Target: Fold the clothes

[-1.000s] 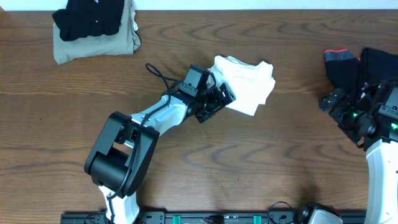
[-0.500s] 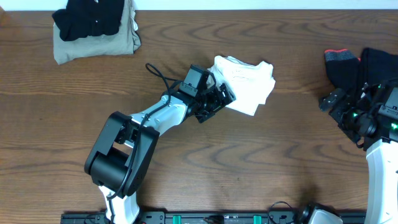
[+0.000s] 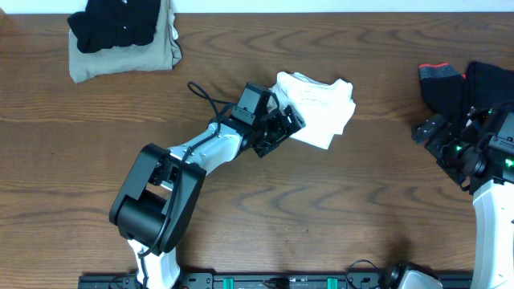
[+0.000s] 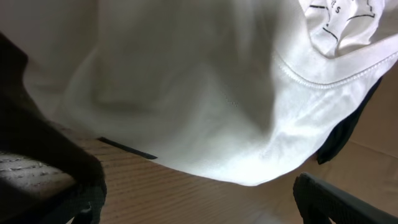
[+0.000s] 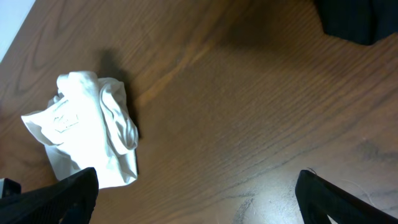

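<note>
The white shirt lies bunched into a small folded bundle mid-table. My left gripper sits at its lower-left edge, open. In the left wrist view the white shirt fills the frame, and only bare wood lies between the fingers. My right gripper hovers at the right edge, open and empty, beside a pile of black clothes. The right wrist view has the white shirt at far left and the black clothes at top right.
A folded stack, black clothes on a khaki one, sits at the back left corner. Bare wooden table stretches between the arms. The left arm's base stands at the front.
</note>
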Available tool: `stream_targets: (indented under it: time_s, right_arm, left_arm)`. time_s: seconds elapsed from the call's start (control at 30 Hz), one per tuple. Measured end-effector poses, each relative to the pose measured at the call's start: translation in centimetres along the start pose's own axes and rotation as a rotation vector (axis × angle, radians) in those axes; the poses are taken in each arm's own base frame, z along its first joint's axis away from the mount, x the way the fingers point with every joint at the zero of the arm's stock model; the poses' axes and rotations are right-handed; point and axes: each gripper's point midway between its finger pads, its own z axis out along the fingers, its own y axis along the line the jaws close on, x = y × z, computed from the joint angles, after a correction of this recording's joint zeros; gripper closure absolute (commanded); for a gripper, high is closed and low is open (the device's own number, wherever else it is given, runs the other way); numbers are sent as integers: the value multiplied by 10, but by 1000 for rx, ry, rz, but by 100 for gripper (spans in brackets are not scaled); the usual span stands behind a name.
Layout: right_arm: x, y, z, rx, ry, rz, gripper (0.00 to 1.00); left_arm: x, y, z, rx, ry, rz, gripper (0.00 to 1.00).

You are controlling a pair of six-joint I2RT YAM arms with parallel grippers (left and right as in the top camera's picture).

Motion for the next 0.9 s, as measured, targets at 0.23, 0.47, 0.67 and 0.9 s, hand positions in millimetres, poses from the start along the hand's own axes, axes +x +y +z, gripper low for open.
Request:
stream_targets:
  time_s: [0.23, 0.47, 0.67, 0.9]
  right_arm:
    - [0, 0, 0, 0, 0, 0, 1]
    - [0, 0, 0, 0, 0, 0, 1]
    - [0, 0, 0, 0, 0, 0, 1]
    - [0, 0, 0, 0, 0, 0, 1]
  left_arm:
    - [3, -1, 2, -1, 4, 7, 2]
    - [10, 4, 2, -18, 36, -1, 2]
    - [18, 2, 1, -2, 80, 61, 1]
    - [2, 16, -28, -103, -24, 47, 1]
